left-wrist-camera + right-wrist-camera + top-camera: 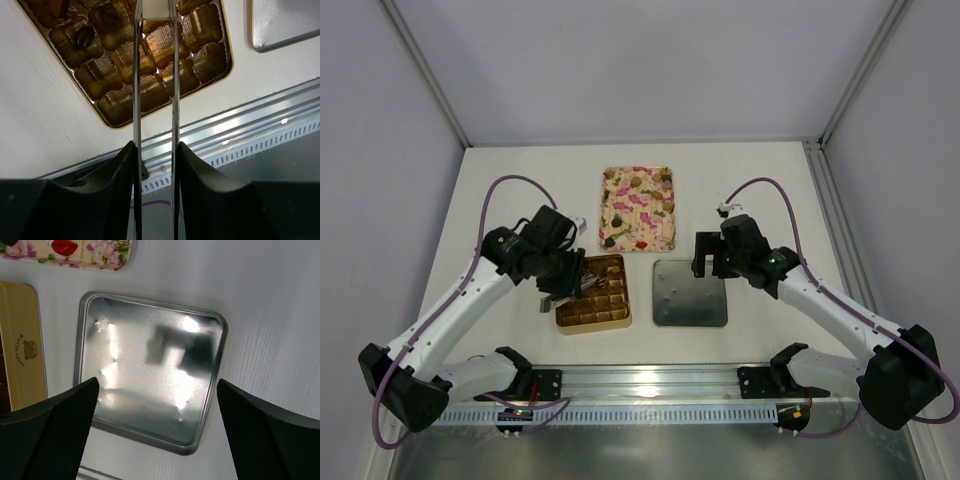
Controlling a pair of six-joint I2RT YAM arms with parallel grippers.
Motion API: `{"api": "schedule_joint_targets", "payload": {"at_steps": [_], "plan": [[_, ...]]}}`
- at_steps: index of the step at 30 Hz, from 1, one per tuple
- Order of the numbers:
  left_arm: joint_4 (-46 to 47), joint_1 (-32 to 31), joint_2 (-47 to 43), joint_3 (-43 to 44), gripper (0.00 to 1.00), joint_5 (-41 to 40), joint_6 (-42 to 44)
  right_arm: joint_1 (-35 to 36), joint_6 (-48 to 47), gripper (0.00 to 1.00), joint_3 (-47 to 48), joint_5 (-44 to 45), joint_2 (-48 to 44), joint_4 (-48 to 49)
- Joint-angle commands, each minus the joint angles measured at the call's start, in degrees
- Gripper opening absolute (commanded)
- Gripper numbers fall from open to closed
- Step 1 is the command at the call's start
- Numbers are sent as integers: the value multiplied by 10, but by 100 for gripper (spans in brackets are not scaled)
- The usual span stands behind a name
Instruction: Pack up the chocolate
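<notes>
The square gold box (594, 294) stands at the table's near left. In the left wrist view the gold box (102, 117) shows mostly bare gold cups (150, 92), with dark chocolate pieces (85, 37) in its far cups. My left gripper (558, 288) hangs over the box's left side. The left gripper (156, 147) holds thin metal tongs (137, 75), whose blades reach over the cups. A pale piece (155, 9) sits between their tips. My right gripper (705, 264) is open and empty above the grey lid (689, 293). The right gripper (157, 385) looks down on the lid (150, 340).
The pink floral tray (638, 208) with assorted sweets lies behind the box and shows at the top of the right wrist view (75, 250). The lid lies inside-up right of the box. The box's side with a bear print (22, 347) is left of it. A metal rail (650, 382) runs along the near edge.
</notes>
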Motion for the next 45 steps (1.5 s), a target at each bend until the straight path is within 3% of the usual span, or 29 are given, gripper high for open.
{"api": "schedule_joint_targets", "payload": {"at_steps": [1, 10, 18, 32, 45], "plan": [[-6, -5, -11, 1, 40, 7, 5, -1, 3, 100, -2, 2, 0, 21], [-17, -7, -4, 27, 45, 2, 6, -1, 1, 100, -4, 1, -1, 21], [-26, -7, 25, 129, 46, 8, 0, -1, -7, 100, 2, 5, -8, 14], [7, -4, 242, 308, 46, -120, 25, -2, -24, 100, 18, 8, -23, 0], [48, 19, 413, 396, 42, -136, 53, -7, -35, 100, 20, 0, -22, 2]]}}
